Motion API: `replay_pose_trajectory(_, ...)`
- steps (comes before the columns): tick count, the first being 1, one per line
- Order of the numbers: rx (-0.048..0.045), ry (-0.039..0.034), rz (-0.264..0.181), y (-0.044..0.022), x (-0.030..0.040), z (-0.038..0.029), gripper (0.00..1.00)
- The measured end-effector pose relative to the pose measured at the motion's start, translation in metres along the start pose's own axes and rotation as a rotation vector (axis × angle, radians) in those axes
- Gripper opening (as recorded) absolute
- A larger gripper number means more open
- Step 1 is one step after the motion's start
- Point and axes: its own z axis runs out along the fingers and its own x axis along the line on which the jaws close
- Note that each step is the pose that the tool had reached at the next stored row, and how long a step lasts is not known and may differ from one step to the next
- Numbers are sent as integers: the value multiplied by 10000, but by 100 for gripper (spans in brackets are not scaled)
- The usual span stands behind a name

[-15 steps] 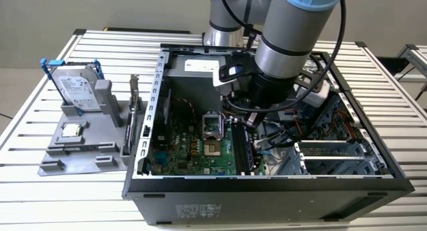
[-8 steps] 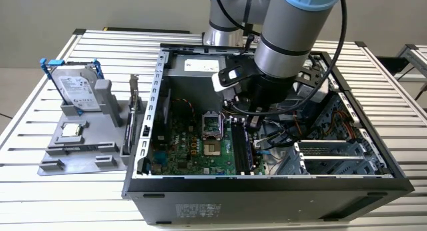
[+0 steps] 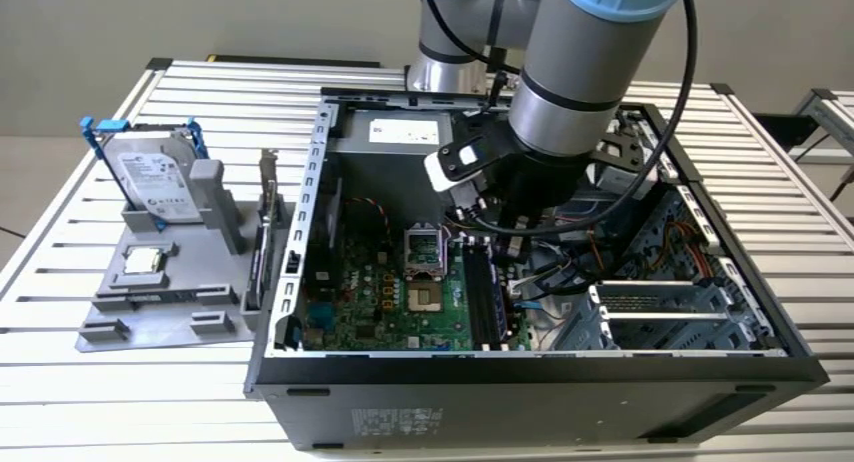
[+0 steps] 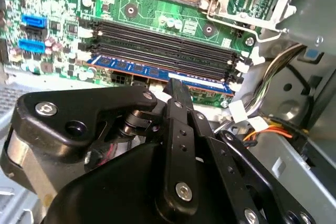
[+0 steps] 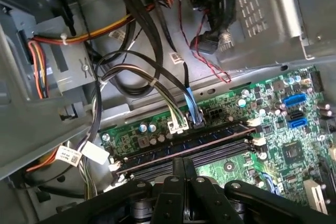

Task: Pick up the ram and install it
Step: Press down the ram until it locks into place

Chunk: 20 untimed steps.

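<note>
Ram [image 4: 157,72] sits slotted, partly behind end effector [image 4: 176,90].

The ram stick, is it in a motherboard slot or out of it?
In. The ram lies along the outermost slot of the motherboard, level beside the empty black slots, under the gripper.

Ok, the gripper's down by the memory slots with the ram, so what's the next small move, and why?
Probably a short, straight push down. In the second wrist view the gripper looks closed on the ram, which already lies lined up along the slot nearest it, beside the empty black slots. Whether it is fully seated cannot be told.
</note>
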Motion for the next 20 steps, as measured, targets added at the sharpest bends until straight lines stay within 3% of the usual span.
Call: replay_pose_trajectory(20,-45,-62,-2901,-3,11,18,0)
